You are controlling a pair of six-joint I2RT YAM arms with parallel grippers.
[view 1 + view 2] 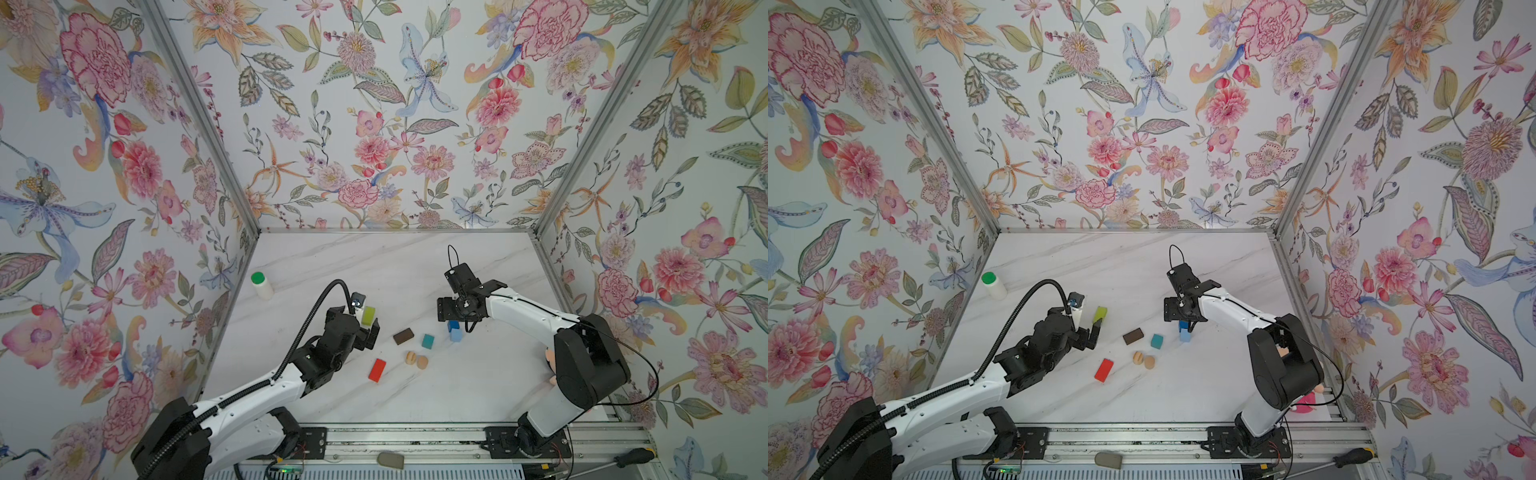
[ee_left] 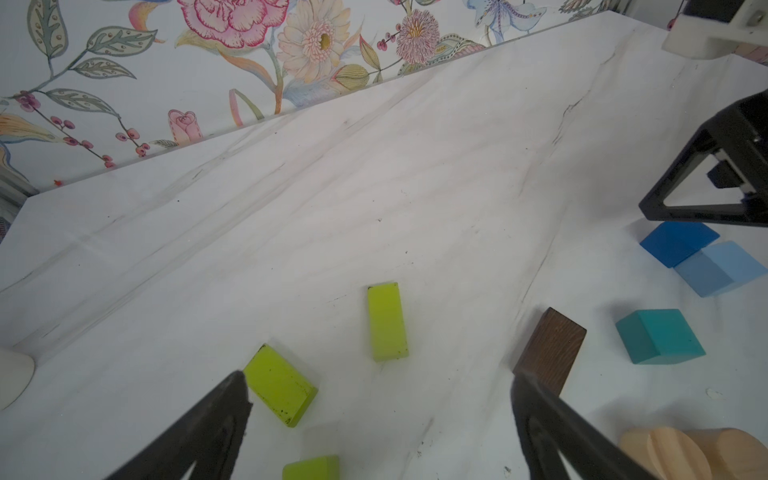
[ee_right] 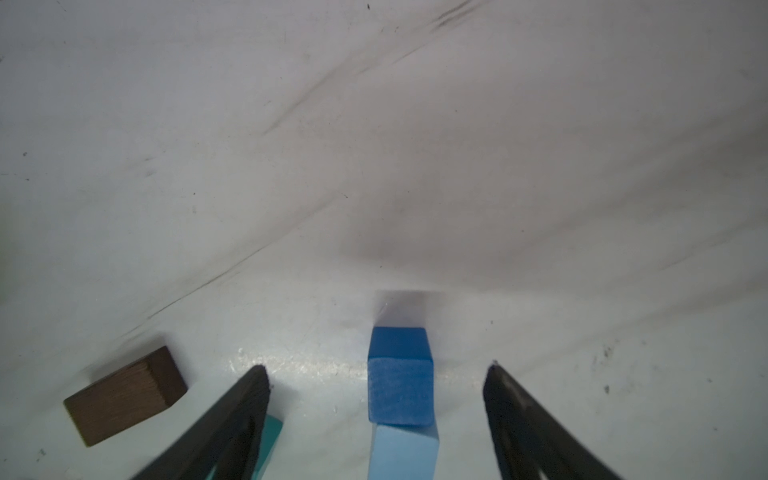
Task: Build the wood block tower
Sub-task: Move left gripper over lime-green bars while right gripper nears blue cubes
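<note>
- Your left gripper [image 2: 380, 380] is spread wide and grips nothing.
- It hangs over three yellow-green blocks [image 2: 388, 324], which lie flat on the table [image 1: 374, 266], apart from one another. One of its tips is just beside one of them.
- In both top views only one of these three shows clear of the arm, at the far side of the gripper.
- Your right gripper [image 3: 376, 372] is spread too. One jaw stands on each side of the dark blue block [image 3: 399, 390], and bare table shows on both sides, so it pinches nothing.
- The dark blue block touches the light blue block [image 3: 405, 451]. The left wrist view shows the pair side by side on the table.
- The brown block [image 1: 403, 336] lies flat in the middle, between the two arms.
- The teal block [image 1: 428, 341] sits near it, between it and the blue pair.
- The two tan pieces [image 1: 411, 357] lie together, closer to the arm bases than the brown and teal blocks.
- The red block [image 1: 377, 370] lies flat near the tan pieces, on their left in both top views.
- The bottle [image 1: 262, 285] stands by the left wall, well apart from the blocks.
</note>
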